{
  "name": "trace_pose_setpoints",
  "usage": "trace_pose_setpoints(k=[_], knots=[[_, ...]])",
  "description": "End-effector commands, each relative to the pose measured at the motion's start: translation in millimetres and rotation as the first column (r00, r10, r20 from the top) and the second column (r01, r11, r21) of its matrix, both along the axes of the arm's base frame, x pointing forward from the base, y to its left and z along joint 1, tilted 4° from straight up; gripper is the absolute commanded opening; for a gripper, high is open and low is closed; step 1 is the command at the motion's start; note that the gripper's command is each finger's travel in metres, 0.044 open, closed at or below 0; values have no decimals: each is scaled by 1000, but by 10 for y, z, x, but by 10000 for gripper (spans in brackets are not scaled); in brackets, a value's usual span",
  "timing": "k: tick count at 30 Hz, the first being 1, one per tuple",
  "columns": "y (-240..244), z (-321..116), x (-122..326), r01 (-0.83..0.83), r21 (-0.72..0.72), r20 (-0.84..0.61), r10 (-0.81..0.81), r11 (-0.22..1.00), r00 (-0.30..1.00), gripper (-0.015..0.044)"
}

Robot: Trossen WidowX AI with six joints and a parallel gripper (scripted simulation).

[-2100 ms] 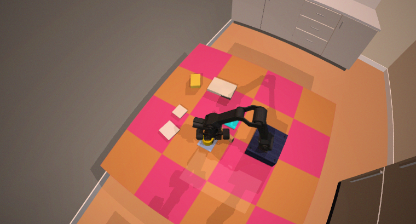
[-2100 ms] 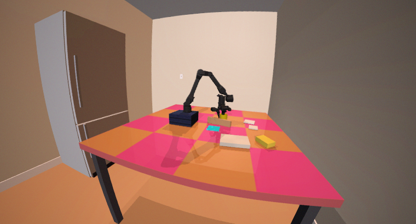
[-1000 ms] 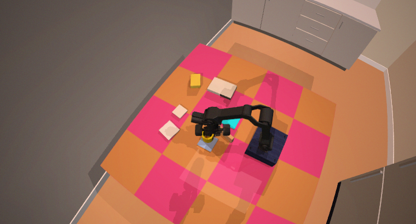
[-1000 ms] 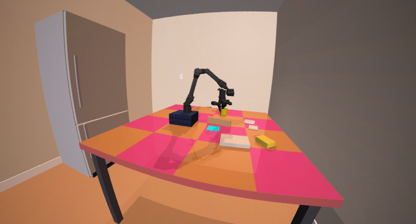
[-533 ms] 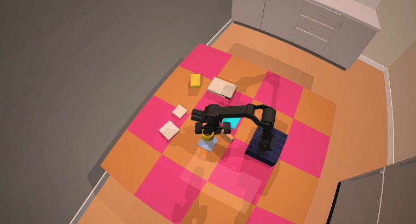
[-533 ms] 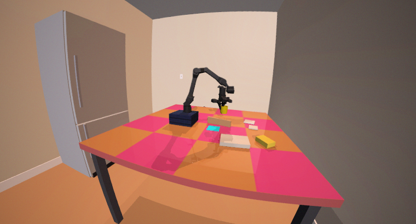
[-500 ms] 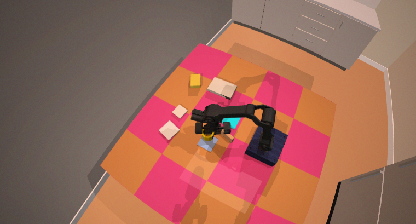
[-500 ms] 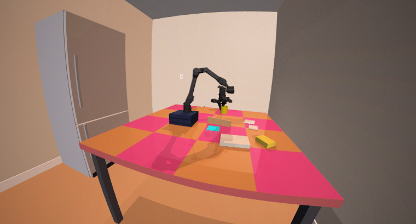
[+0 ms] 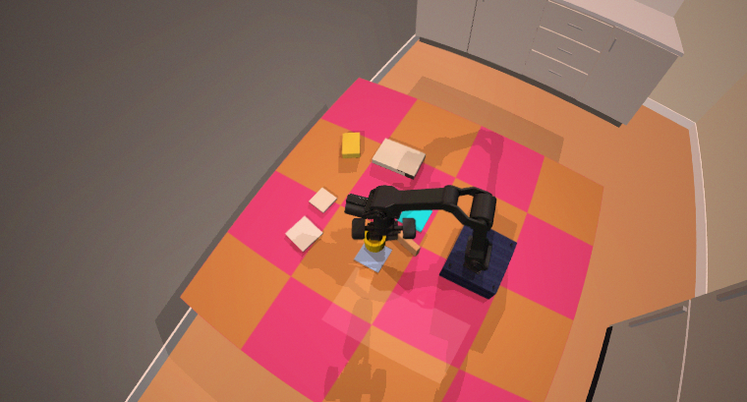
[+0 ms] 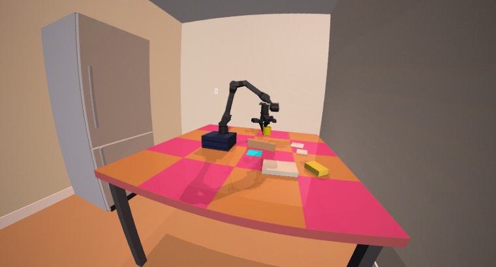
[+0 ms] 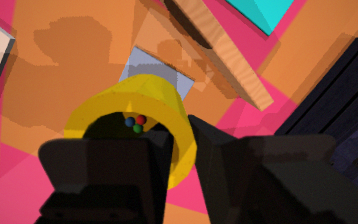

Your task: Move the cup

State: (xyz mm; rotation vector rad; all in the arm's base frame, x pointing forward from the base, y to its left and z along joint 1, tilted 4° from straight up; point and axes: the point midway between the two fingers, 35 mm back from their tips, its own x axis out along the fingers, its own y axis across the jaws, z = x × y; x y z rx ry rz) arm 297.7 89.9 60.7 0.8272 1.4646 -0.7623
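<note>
I have the gripper [image 11: 181,145] clamped on the yellow cup's [image 11: 146,107] rim, one finger inside. The cup hangs above the grey-blue pad [image 9: 372,257], upright, its mouth facing the wrist camera, 3 marbles [image 11: 136,123] inside. A wooden block [image 11: 226,60] lies between it and the cyan pad [image 10: 254,153].
</note>
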Motion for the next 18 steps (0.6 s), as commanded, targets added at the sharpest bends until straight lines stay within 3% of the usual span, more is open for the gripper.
trace_pose_setpoints(k=[1, 18], knots=[[-87, 8, -13, -1, 2, 6, 1, 1000, 1000, 0], [-478, -19, -107, -3, 0, 6, 3, 1000, 1000, 0]])
